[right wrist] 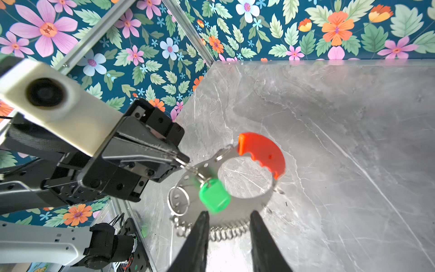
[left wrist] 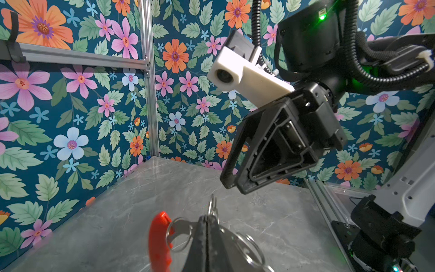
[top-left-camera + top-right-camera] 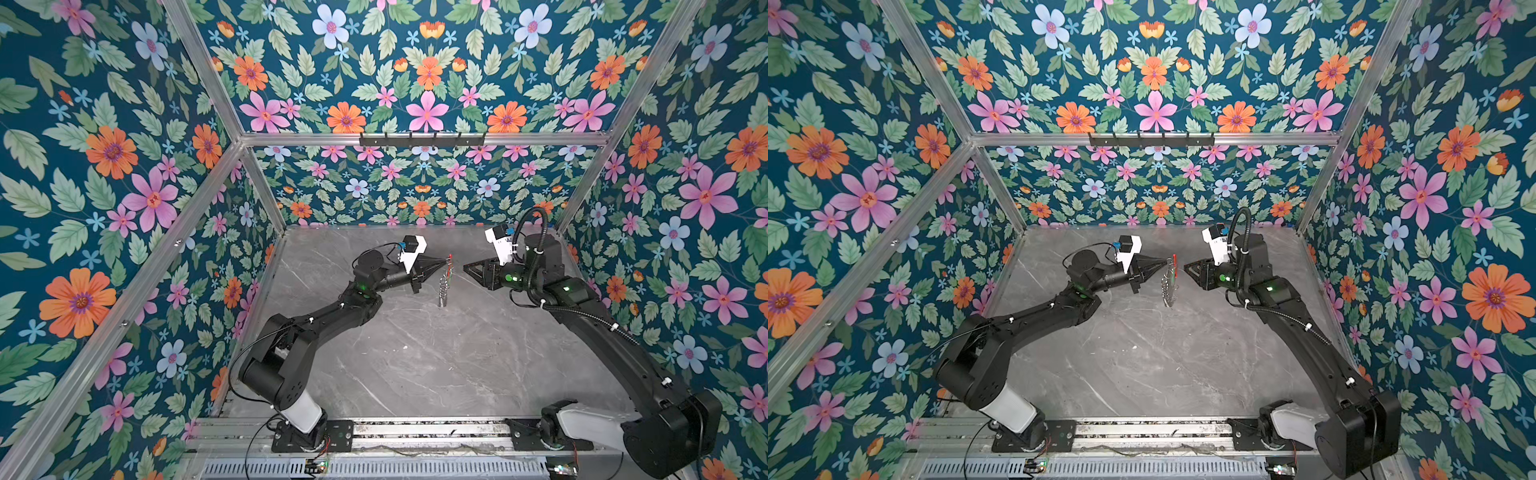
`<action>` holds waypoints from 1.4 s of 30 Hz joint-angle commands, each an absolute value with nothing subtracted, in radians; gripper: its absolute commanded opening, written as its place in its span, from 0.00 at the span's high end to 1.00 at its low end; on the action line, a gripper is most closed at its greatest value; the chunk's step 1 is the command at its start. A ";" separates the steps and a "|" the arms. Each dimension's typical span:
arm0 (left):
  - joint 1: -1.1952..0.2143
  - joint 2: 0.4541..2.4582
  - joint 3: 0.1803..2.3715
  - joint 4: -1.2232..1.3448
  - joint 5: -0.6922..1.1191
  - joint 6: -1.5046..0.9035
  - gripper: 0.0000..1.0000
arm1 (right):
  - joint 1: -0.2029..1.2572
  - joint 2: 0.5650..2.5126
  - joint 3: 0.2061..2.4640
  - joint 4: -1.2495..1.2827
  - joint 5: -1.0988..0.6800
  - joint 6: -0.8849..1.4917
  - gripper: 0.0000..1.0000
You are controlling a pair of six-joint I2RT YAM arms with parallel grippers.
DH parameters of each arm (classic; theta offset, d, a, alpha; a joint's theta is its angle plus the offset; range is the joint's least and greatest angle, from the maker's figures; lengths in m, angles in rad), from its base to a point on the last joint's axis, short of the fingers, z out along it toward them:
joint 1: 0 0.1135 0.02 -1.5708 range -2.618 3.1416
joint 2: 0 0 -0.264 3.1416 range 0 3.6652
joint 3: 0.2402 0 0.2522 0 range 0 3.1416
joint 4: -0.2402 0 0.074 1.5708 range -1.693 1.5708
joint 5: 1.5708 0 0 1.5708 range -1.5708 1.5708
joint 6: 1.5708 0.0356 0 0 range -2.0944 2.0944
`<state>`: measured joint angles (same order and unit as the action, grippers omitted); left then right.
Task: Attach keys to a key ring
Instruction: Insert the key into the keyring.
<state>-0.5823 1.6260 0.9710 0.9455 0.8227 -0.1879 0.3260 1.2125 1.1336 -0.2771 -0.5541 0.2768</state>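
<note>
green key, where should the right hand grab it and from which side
Take the green key by its plastic head, the broadest part in view; its blade can't be made out. It hangs off the key ring that the shut left hand holds, so come from the opposite side, where the open right hand faces it. The head looks blurred, probably swinging, so let it settle.

Teal wallpaper of pink, orange and pale blue flowers rises beyond and beside the left claw, framed by aluminium rails. A black hook rack hangs high beyond it. A grey marble-patterned tabletop spreads below.
</note>
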 commanded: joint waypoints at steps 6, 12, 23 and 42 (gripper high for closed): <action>-0.581 1.656 1.013 1.119 0.842 -0.345 1.00 | 0.325 1.256 1.160 -0.055 -0.729 0.319 0.68; -0.581 1.651 1.016 1.122 0.842 -0.380 1.00 | 0.324 1.289 1.176 -0.005 -0.781 0.327 0.68; -0.580 1.670 1.026 1.206 0.859 -0.468 1.00 | 0.324 1.309 1.175 0.028 -0.814 0.339 0.73; -0.581 1.707 1.047 1.190 0.855 -0.502 1.00 | 0.328 1.302 1.151 0.074 -0.807 0.337 1.00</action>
<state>-0.5816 1.7050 1.0405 1.1931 0.8577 -0.5198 0.3244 1.3125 1.1530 0.0296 -0.7944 0.3454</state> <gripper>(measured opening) 0.050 0.058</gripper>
